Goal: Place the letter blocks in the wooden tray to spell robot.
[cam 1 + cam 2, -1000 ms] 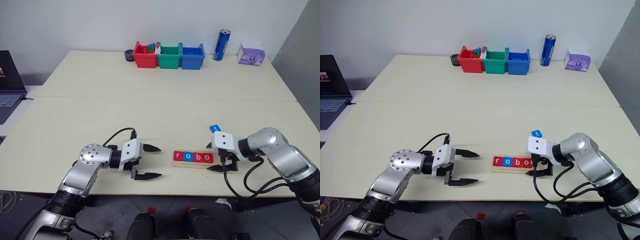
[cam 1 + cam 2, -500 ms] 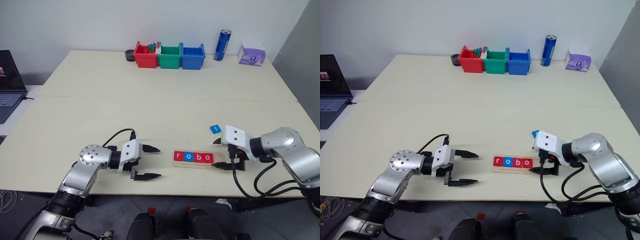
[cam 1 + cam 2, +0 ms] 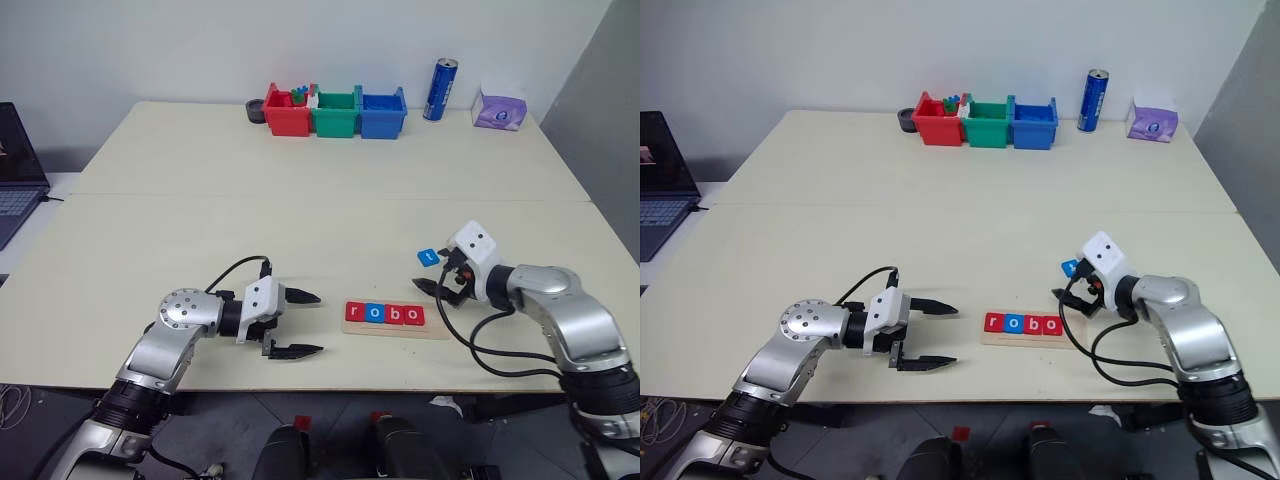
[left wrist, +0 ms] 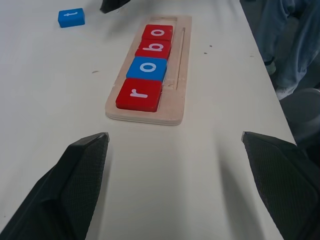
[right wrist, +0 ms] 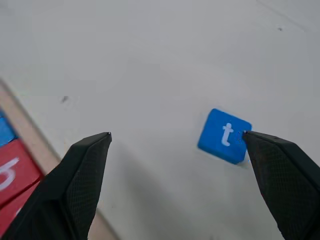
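Observation:
The wooden tray (image 3: 438, 323) lies near the table's front edge. Four letter blocks (image 4: 149, 68) sit in it in a row: red r (image 4: 139, 94), blue o, red b, red o. Its right end is bare. A blue t block (image 5: 224, 136) lies flat on the table just behind the tray's right end (image 3: 428, 257). My right gripper (image 3: 432, 276) hovers open right beside the t block, with nothing between its fingers (image 5: 282, 175). My left gripper (image 3: 320, 323) rests open to the left of the tray, pointing at it, and holds nothing.
Red (image 3: 288, 110), green (image 3: 336, 111) and blue bins (image 3: 384, 112) stand at the table's far edge. A blue can (image 3: 439, 90) and a purple packet (image 3: 499, 112) are to their right. A laptop (image 3: 15, 165) sits off the left side.
My right gripper has left the tray's right end, moved back toward the t block and turned to point at it. The left gripper and the blocks in the tray have stayed put.

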Controlling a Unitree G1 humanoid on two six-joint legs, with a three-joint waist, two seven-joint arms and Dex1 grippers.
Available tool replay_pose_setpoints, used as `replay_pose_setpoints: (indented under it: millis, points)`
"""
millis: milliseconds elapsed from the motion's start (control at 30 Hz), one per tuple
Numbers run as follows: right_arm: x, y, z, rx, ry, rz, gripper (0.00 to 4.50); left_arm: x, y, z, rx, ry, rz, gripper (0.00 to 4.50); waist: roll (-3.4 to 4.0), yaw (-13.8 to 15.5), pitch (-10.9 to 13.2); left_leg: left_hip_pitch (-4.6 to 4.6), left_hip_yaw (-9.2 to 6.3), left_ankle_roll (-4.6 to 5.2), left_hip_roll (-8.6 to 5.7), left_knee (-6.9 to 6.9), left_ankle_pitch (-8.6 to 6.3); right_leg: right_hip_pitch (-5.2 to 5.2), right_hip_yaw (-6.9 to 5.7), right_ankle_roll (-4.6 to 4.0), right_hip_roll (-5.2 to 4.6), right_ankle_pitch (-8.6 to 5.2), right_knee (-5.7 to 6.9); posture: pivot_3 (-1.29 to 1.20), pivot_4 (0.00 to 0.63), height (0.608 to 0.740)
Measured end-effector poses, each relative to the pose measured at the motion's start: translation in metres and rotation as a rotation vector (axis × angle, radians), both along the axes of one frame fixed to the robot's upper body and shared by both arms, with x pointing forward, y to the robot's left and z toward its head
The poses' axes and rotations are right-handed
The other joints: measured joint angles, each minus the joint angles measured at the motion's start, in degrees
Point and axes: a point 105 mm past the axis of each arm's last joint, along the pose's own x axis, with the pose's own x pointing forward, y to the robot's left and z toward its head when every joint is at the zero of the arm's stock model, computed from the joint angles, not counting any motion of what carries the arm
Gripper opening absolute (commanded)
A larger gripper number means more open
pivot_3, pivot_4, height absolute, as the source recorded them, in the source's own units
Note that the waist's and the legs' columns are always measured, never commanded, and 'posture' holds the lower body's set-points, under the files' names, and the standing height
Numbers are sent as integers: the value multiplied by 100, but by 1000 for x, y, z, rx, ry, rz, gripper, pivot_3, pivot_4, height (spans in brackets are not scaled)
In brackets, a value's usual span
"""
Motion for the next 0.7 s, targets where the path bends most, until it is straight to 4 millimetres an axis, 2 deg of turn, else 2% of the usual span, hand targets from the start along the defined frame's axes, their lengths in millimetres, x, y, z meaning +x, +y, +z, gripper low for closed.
replay_pose_setpoints:
  millis: [133, 300, 467, 567, 700]
  points:
    - [10, 2, -3, 37, -12, -80, 4454, 1, 0, 1, -2, 0, 6, 4500, 0, -1, 0, 0, 0, 0, 0, -1, 0, 0, -1, -1, 0, 0, 0, 0, 150, 740]
    - [19, -8, -21, 48, 29, -183, 4454, 0, 0, 1, 1, -3, 4, 4500, 1, -1, 0, 0, 3, 0, -1, -1, 0, 0, 1, -1, 0, 0, 0, 0, 150, 740]
    - [25, -8, -24, 106, 45, -224, 4454, 1, 0, 1, 2, -5, 3, 4500, 2, -4, -1, 2, 2, 0, 0, -1, 0, 0, 1, -1, 1, 1, 1, 0, 150, 740]
    - [28, -9, -23, 123, 45, -245, 3869, 0, 0, 1, 2, -7, 3, 4500, 2, -4, -1, 2, 3, 0, 0, -1, 0, 0, 2, -1, 1, 1, 1, 0, 150, 740]
    - [30, -11, -24, 116, 36, -259, 2506, -1, -2, 3, 1, -17, -5, 4500, 2, -5, -1, 2, 4, 0, 0, -1, 0, 0, 2, -1, 1, 1, 0, 0, 150, 740]
